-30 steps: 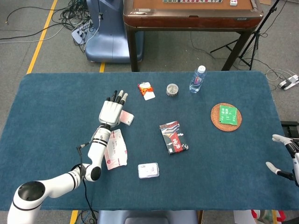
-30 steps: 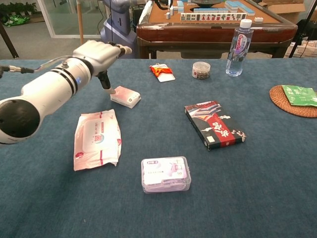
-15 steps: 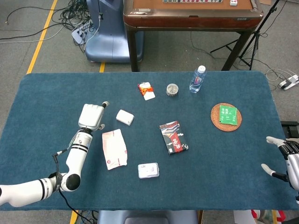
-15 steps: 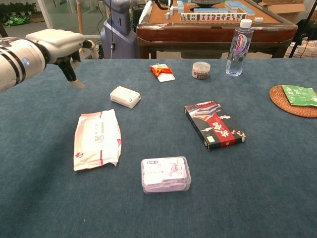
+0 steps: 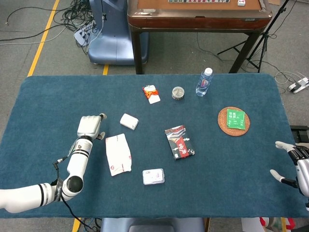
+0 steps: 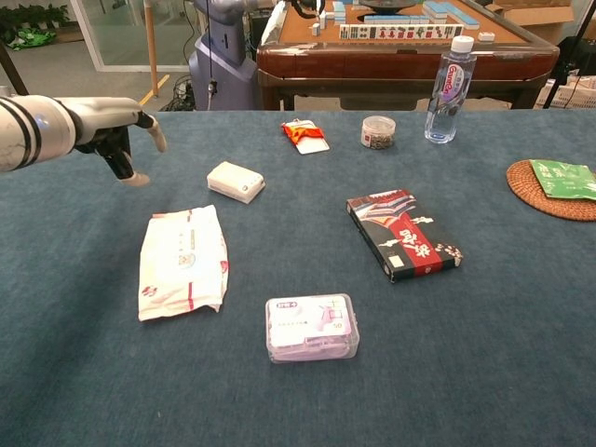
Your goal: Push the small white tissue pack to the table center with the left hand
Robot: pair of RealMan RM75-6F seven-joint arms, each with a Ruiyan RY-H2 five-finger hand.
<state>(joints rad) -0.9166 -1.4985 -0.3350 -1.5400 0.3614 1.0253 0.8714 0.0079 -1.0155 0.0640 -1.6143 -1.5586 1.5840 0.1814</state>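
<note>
Fingers (image 6: 154,133) apart beside small white tissue pack (image 6: 236,182)

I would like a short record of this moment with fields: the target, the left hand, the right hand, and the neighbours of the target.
target: small white tissue pack, flat on the table, nothing touching it
left hand: left of the pack, apart from it, holding nothing
right hand: at the table's right edge, fingers spread
neighbours: wet wipes pack nearer the robot; red-white sachet further away

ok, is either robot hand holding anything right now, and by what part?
Nothing is held. The left robot hand is clear of the small tissue pack, with bare table between them. The right robot hand sits empty at the table edge, fingers apart.
</note>
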